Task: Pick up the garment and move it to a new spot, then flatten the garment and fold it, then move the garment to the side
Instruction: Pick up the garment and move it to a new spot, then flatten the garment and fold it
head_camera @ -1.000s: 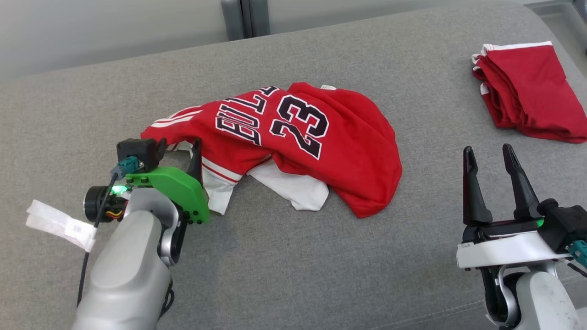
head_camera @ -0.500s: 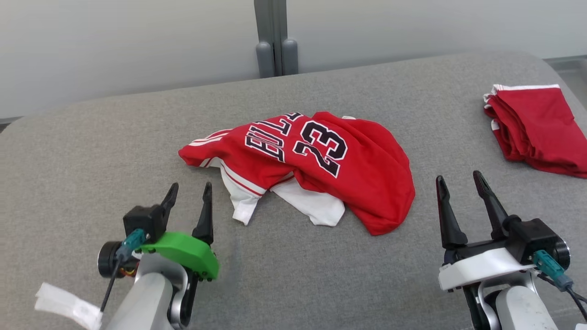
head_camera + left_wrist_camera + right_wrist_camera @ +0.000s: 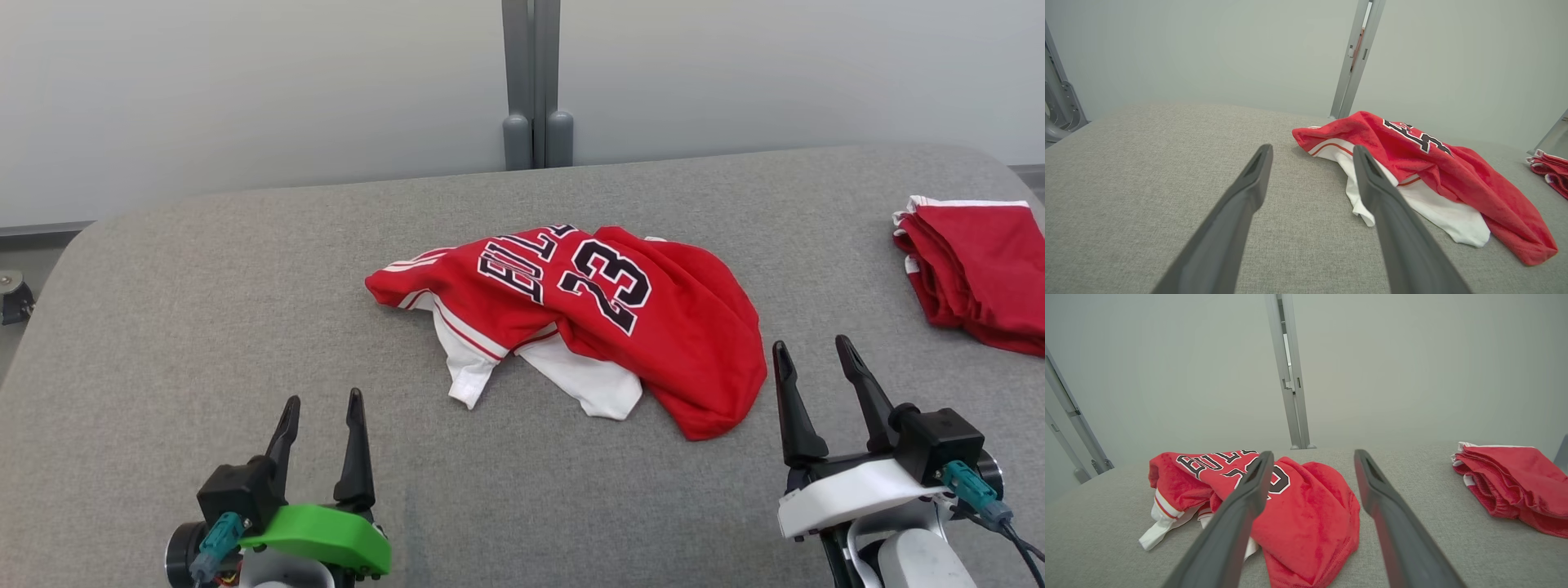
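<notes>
The garment is a red jersey with black "23" lettering and a white lining, lying crumpled in the middle of the grey padded surface. It also lies right of centre in the left wrist view and at lower left in the right wrist view. My left gripper stands open at the lower left, well short of the jersey's white corner. At the lower right, my right gripper is open too, just right of the jersey's red hem. Neither holds anything.
A second red garment lies folded at the surface's right edge, seen also in the right wrist view. A grey post and pale wall stand behind the far edge. The surface's rounded left corner drops off.
My left gripper has let go of the jersey's left end and drawn back toward me; the jersey now lies loose. The head camera has tilted up, showing more wall.
</notes>
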Motion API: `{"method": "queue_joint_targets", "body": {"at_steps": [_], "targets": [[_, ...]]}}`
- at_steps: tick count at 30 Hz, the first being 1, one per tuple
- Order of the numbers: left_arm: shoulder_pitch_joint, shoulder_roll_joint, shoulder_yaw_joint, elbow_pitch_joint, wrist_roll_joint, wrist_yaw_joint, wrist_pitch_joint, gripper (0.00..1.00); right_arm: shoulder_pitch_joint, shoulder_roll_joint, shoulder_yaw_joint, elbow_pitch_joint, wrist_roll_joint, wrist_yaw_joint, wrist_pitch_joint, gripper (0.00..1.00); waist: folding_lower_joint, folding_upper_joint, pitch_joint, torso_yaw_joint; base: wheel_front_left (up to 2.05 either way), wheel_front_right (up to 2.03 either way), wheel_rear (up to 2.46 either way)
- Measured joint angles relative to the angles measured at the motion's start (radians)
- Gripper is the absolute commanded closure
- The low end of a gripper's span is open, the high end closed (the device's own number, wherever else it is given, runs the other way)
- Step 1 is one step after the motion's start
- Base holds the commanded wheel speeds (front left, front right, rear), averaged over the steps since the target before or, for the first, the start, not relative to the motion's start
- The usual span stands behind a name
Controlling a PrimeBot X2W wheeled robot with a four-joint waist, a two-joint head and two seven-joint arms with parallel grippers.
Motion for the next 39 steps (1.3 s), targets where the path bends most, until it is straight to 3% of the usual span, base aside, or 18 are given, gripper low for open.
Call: {"method": "queue_joint_targets", "body": {"at_steps": [9,28,39], "targets": [[0.074,-0.023,0.041,-0.063,0.032,0.006,0.0,0.0,0.02,0.0,0.019,0.014,0.022,0.0,0.0,0.0,0.0,0.0,-0.003,0.0,0.0,0.0,0.0],[0.088,-0.039,0.064,-0.053,0.05,-0.008,0.0,0.0,0.021,0.0,0.025,0.023,0.022,0.0,0.0,0.0,0.0,0.0,0.006,-0.005,0.0,0.0,0.0],[-0.012,-0.039,0.003,0.035,0.081,-0.043,0.027,0.0,-0.002,0.0,0.023,0.006,0.015,0.0,0.0,0.0,0.0,0.0,0.053,-0.041,0.0,0.0,0.0]]}}
